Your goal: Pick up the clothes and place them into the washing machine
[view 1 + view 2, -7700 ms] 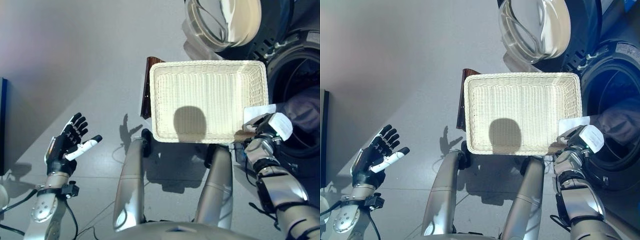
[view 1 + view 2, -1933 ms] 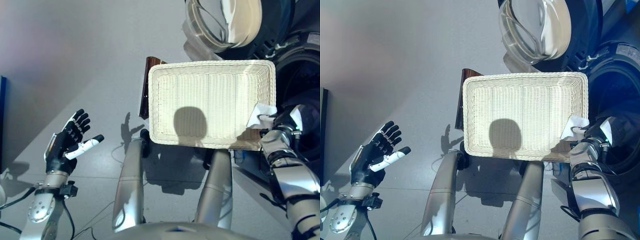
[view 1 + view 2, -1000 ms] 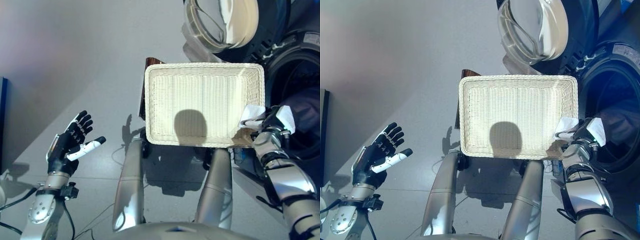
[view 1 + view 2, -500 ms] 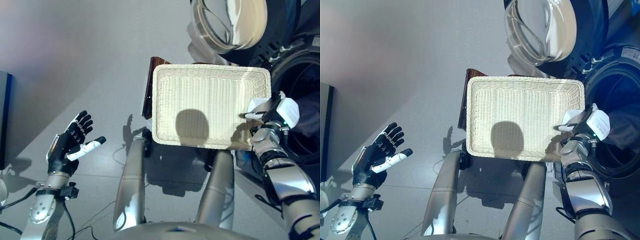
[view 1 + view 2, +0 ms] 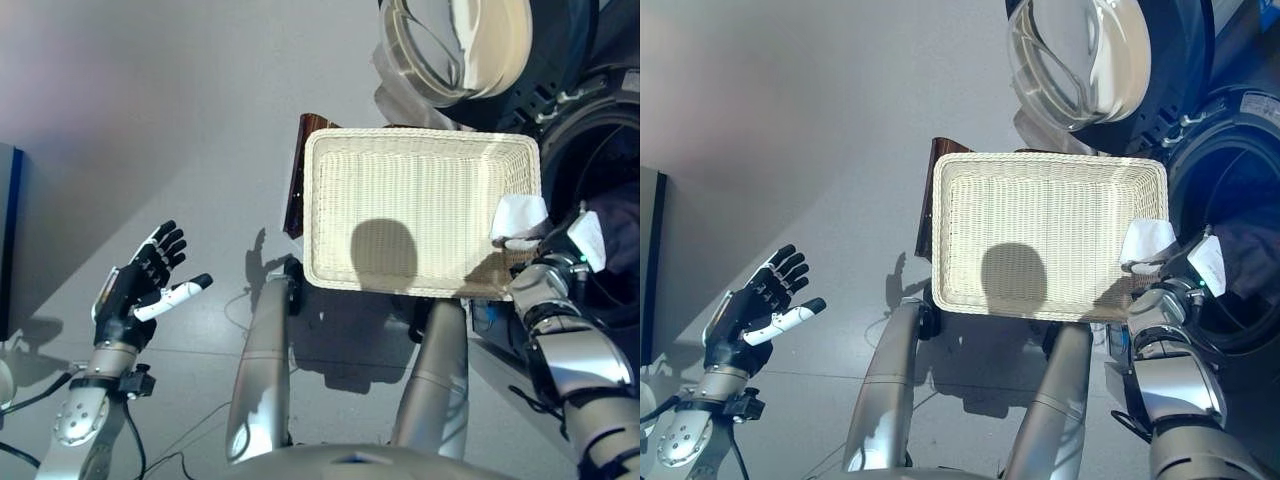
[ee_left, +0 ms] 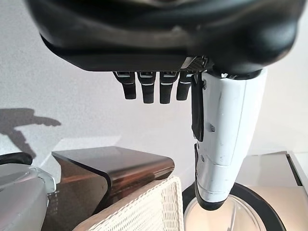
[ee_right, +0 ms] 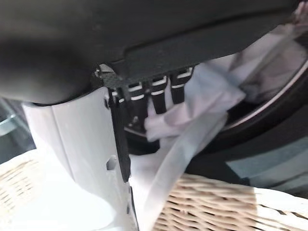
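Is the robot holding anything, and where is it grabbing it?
The right hand is open, letting go of a white cloth, over the basket's rim. The left hand holds nothing.

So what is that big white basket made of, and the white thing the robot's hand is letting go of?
The basket looks like woven wicker or rattan in a matt cream finish: fine ribbed strands and a braided rim show all round. The white cloth at the right hand looks like soft, thin fabric, since it folds and hangs in limp strips over the basket's edge; which fabric, I can't tell.
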`<state>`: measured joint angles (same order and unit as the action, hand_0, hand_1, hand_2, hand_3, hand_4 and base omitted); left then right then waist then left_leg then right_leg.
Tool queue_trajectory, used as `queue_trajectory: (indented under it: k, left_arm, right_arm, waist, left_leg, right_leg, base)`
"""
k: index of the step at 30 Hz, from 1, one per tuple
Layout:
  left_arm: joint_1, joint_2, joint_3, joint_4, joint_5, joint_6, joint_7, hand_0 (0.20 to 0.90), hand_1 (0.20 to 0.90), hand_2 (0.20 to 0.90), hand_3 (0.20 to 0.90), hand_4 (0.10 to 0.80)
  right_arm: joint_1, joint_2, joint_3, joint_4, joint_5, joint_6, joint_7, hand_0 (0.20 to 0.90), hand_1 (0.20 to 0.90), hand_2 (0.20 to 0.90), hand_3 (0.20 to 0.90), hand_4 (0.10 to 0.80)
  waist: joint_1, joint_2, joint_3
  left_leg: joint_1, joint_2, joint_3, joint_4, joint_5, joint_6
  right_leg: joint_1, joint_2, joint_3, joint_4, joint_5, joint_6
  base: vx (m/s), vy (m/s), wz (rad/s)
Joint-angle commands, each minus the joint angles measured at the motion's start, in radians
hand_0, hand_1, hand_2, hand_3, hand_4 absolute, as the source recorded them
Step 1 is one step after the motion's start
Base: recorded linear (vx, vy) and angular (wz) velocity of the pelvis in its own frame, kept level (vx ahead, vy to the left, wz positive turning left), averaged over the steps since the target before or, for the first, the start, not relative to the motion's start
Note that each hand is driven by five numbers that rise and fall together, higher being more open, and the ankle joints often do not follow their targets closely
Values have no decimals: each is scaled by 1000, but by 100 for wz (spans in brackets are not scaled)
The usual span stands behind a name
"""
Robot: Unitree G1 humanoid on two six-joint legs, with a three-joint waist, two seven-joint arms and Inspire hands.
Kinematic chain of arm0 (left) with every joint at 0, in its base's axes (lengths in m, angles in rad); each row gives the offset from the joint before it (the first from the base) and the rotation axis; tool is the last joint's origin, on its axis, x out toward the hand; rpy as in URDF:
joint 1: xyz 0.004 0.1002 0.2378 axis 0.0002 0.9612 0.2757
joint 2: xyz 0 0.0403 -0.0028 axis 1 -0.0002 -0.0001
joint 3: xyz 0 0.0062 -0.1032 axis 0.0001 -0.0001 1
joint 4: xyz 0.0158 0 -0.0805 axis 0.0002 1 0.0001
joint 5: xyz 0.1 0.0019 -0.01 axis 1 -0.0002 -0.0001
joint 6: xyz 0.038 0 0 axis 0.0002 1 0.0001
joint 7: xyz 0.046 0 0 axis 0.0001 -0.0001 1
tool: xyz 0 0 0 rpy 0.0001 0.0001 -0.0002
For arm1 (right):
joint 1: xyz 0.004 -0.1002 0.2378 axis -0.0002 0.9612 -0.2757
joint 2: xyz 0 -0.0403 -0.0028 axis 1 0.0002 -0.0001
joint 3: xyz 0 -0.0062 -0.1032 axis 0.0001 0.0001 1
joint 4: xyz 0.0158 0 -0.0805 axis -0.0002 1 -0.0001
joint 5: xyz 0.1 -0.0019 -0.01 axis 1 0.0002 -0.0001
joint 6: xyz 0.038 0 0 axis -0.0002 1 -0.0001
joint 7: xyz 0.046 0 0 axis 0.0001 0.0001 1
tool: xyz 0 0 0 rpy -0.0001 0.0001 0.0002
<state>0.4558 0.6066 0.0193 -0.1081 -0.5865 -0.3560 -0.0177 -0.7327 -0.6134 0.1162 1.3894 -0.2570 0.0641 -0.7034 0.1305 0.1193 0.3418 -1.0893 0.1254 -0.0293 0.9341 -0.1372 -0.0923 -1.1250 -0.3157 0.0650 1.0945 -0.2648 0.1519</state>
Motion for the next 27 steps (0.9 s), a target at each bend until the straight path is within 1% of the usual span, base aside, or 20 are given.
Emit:
queue_trajectory:
  k: [1, 3, 8, 12, 15, 16, 20, 24, 25, 26, 27]
  left_arm:
    - [-5, 25, 53, -7, -14, -83, 16, 900, 900, 900, 900, 800]
    - [-2, 25, 55, -9, -15, -82, 14, 900, 900, 900, 900, 800]
    - [10, 30, 73, -23, -13, -76, 12, 900, 900, 900, 900, 800]
    - [20, 29, 85, -36, -18, -69, 4, 900, 900, 900, 900, 800]
    - [21, 29, 92, -40, -14, -68, 9, 900, 900, 900, 900, 800]
    - [19, 22, 97, -37, -5, -67, 17, 900, 900, 900, 900, 800]
    - [10, 4, 106, -25, 15, -69, 37, 900, 900, 900, 900, 800]
    - [12, -10, 118, -17, 21, -66, 47, 900, 900, 900, 900, 800]
    - [13, -13, 122, -16, 21, -65, 49, 900, 900, 900, 900, 800]
    - [16, -18, 131, -14, 24, -64, 53, 900, 900, 900, 900, 800]
    - [17, -21, 135, -14, 24, -64, 54, 900, 900, 900, 900, 800]
  right_arm:
    - [-10, -107, -6, 17, 12, -2, -20, 900, 900, 900, 900, 800]
    - [-6, -112, -4, 20, 8, 0, -16, 900, 900, 900, 900, 800]
    - [0, -144, 60, 67, -92, 61, 12, 900, 900, 900, 900, 800]
    - [2, -148, 98, 73, -161, 83, 38, 900, 900, 900, 900, 800]
    - [1, -143, 115, 54, -189, 83, 49, 900, 900, 900, 900, 800]
    - [8, -131, 120, 13, -199, 64, 51, 900, 900, 900, 900, 800]
    - [18, -120, 136, -49, -227, 55, 48, 900, 900, 900, 900, 800]
    - [27, -114, 127, -81, -232, 53, 51, 900, 900, 900, 900, 800]
    - [29, -114, 116, -86, -224, 51, 49, 661, 661, 661, 661, 629]
    - [31, -109, 103, -88, -215, 52, 43, 329, 329, 329, 329, 392]
    - [32, -108, 95, -88, -207, 52, 40, 200, 200, 200, 200, 300]
  waist:
    - [12, 14, -39]
    - [12, 14, -40]
    - [15, 15, -43]
    - [16, 15, -42]
    - [12, 13, -39]
    - [6, 8, -34]
    - [-9, -3, -28]
    - [-14, -6, -25]
    - [-17, -6, -25]
    - [-20, -7, -25]
    - [-20, -7, -25]
  left_leg:
    - [6, 26, 10, -125, 27, -4]
    - [5, 25, 9, -125, 27, -4]
    - [3, 28, 9, -124, 28, -5]
    - [1, 28, 10, -122, 28, -5]
    - [0, 28, 12, -123, 29, -5]
    - [-1, 29, 13, -119, 29, -5]
    - [-3, 33, 13, -116, 30, -5]
    - [-7, 33, 11, -111, 30, -5]
    - [-9, 34, 11, -110, 30, -6]
    - [-12, 36, 10, -110, 30, -6]
    - [-13, 36, 9, -110, 31, -6]
  right_leg:
    - [-15, -4, 9, -88, 58, 5]
    - [-15, -3, 9, -88, 58, 6]
    - [-19, -6, 10, -84, 60, 6]
    - [-24, -6, 10, -84, 63, 6]
    - [-26, -5, 12, -82, 65, 6]
    - [-27, -3, 13, -83, 68, 4]
    - [-30, 1, 16, -83, 69, 1]
    - [-34, 5, 18, -80, 70, -2]
    - [-37, 5, 18, -79, 70, -3]
    - [-38, 6, 17, -80, 70, -4]
    - [-38, 5, 17, -80, 70, -4]
  base:
    - [0, 0, 0]
    - [0, 0, 0]
    - [0, 0, 0]
    - [0, 0, 0]
    - [0, 0, 0]
    - [0, 0, 0]
    - [0, 0, 0]
    - [0, 0, 0]
    - [0, 0, 0]
    - [0, 0, 0]
    - [0, 0, 0]
